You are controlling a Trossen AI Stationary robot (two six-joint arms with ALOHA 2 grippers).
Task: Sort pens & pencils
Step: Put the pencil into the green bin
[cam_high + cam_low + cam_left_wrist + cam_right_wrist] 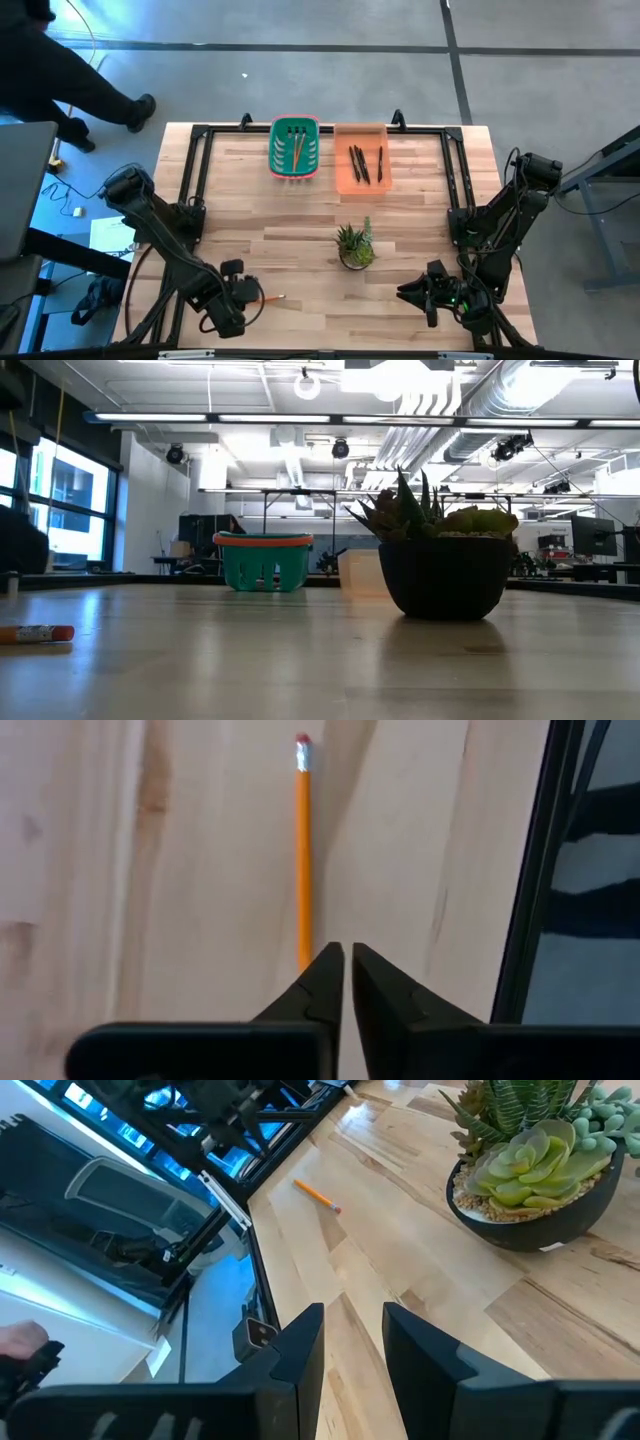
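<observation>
We see pencils in the green basket and pens in the orange bin. The left gripper has fingers nearly pressed together, empty, over a loose pencil. The right gripper has fingers slightly spread, empty.

The light wooden table carries a green basket and an orange bin side by side at its far edge, the basket to the left. A potted succulent stands right of centre, nearer the front. One pencil lies flat on the boards near the front left corner, well apart from the pot.
</observation>
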